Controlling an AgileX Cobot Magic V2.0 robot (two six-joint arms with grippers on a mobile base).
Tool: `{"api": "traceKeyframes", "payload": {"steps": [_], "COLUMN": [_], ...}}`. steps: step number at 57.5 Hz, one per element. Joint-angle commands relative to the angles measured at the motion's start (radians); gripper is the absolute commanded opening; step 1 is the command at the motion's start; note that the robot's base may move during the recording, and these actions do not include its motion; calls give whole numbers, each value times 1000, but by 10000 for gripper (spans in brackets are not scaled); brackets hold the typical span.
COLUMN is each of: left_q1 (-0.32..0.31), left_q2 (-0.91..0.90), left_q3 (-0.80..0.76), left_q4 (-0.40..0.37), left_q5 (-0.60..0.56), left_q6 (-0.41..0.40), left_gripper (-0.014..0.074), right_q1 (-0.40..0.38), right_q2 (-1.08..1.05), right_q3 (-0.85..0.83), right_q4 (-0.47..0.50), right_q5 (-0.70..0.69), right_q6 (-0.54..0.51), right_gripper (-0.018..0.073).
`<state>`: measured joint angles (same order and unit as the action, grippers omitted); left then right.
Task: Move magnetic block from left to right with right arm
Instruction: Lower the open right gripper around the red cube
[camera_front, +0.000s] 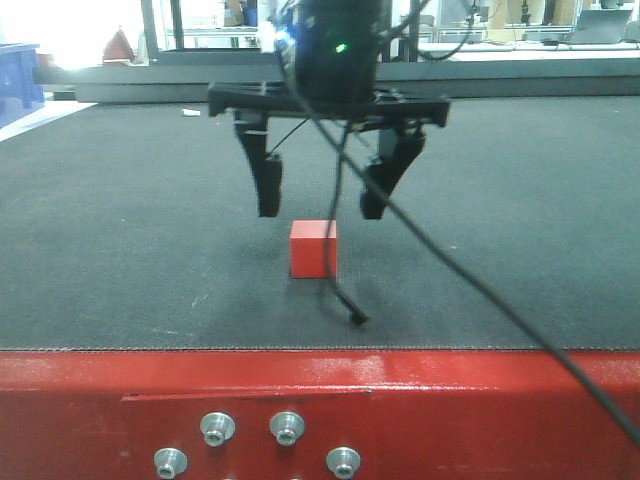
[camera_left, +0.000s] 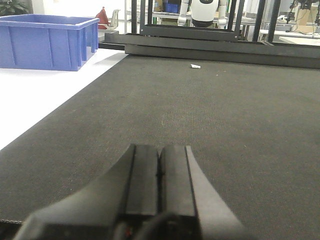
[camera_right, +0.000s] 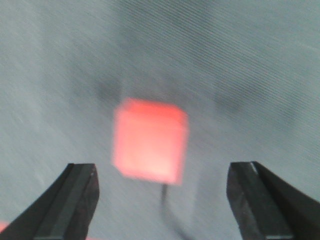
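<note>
Across the dark matted tabletop, the magnetic block sits near the front edge, not yet gripped. The right claw hangs spread wide just above it. The left claw is clenched on nothing. Grasping and carrying rightward remain.

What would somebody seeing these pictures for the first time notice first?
The small red magnetic block, alone on the dark mat in the middle of the front view, draws the eye first. The right gripper hangs open right above it, one finger toward each side. In the left wrist view, the blue bin at the far left stands out, beyond the shut left gripper.
</note>
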<state>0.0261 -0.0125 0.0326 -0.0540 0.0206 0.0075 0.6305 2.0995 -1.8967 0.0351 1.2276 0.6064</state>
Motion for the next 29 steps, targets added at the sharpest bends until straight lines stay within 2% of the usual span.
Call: {"api": "traceKeyframes", "payload": {"steps": [1, 29], "left_q1": [-7, -7], "left_q2": [-13, -13], "left_q3": [8, 8], "left_q4": [-3, -3], "left_q5": [-81, -81], "left_q6": [-7, -7], "left_gripper": [-126, -126], "right_q1": [2, 2], "right_q2": [-35, 35], "right_q3": [-58, -58], "right_q4": [0, -8], "right_q5": [35, 44], "right_q6": [21, 35], "right_gripper": [623, 623]}}
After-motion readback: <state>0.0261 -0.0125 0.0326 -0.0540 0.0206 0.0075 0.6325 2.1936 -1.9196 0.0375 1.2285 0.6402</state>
